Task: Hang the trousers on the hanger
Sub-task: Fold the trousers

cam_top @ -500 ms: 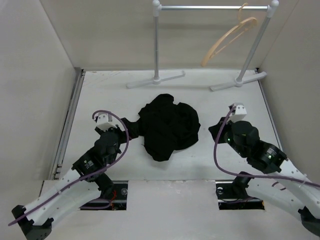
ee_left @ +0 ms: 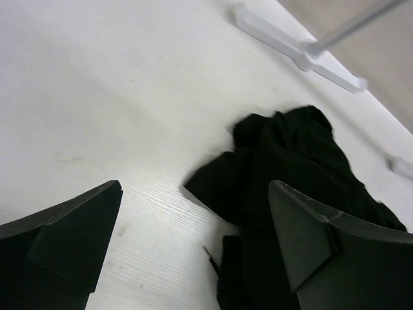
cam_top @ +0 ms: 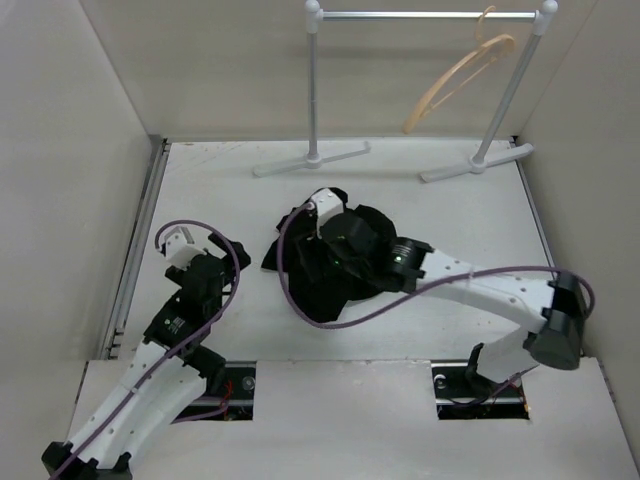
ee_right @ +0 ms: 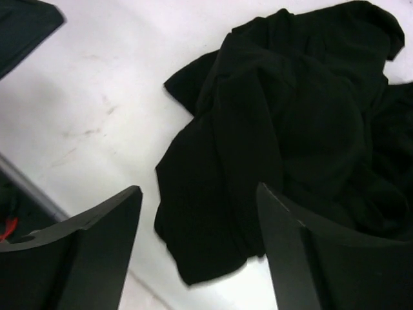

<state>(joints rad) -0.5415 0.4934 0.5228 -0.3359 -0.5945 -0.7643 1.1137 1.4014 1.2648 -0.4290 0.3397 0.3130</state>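
The black trousers (cam_top: pixel 312 288) lie in a crumpled heap in the middle of the table, also seen in the left wrist view (ee_left: pixel 290 155) and the right wrist view (ee_right: pixel 290 116). My right arm reaches across from the right, and its gripper (cam_top: pixel 325 250) hangs open well above the heap (ee_right: pixel 199 190), holding nothing. My left gripper (cam_top: pixel 215 262) stands open to the left of the heap, with bare table and the cloth's edge between its fingers (ee_left: pixel 195 185). The tan wooden hanger (cam_top: pixel 455 80) hangs tilted on the rail at the back right, away from both grippers.
The grey garment rail (cam_top: pixel 430 15) with white joints stands at the back on two white feet (cam_top: pixel 310 160) (cam_top: pixel 478 162). Walls close in the left and right sides. Two cut-outs (cam_top: pixel 230 385) sit in the near edge by the arm bases.
My right arm has swung from the right side across to above the trousers. My left arm has drawn back to the left, away from the heap.
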